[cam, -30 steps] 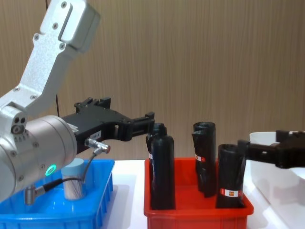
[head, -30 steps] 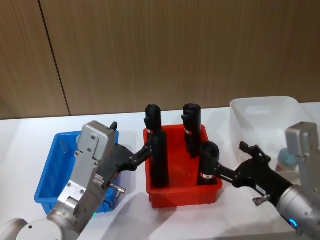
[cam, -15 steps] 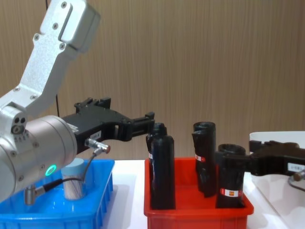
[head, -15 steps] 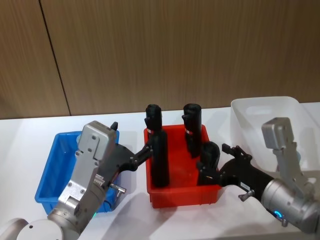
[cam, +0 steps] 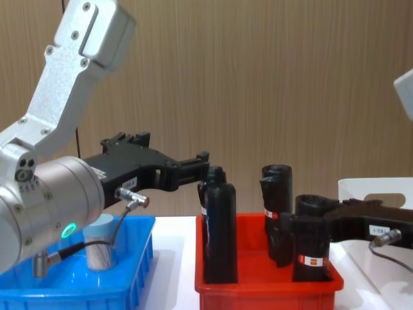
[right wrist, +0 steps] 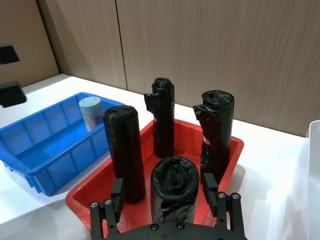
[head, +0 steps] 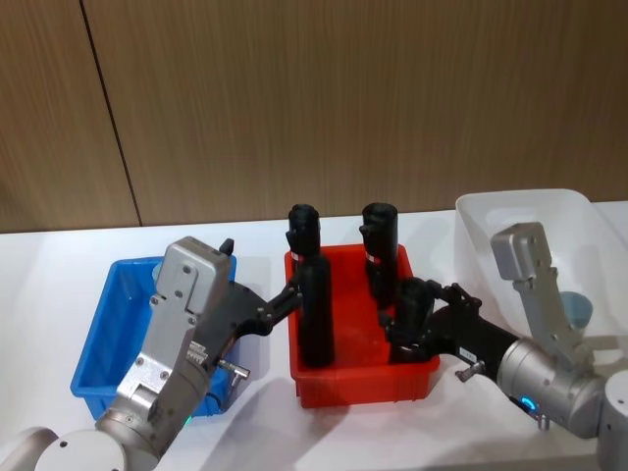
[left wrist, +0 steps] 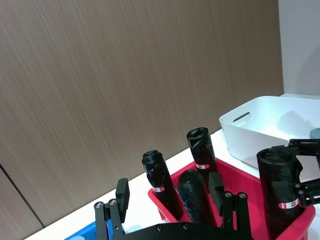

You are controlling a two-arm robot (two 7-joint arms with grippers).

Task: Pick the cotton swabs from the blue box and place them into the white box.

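Looking down from the head, your right gripper [head: 394,319] sat spread around a black roll [head: 411,304] in the red bin [head: 359,378], one cotton swabs tub [head: 574,310] in the white box [head: 520,214]. From the chest, another tub [cam: 100,242] stood in the blue box [cam: 77,294]. Your left gripper [left wrist: 170,202] looked spread too, empty, over the blue box's inner edge.

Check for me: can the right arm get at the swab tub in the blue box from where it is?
Probably not directly. The right gripper sits at a black roll in the red bin, whose rolls stand between it and the tub in the blue box.
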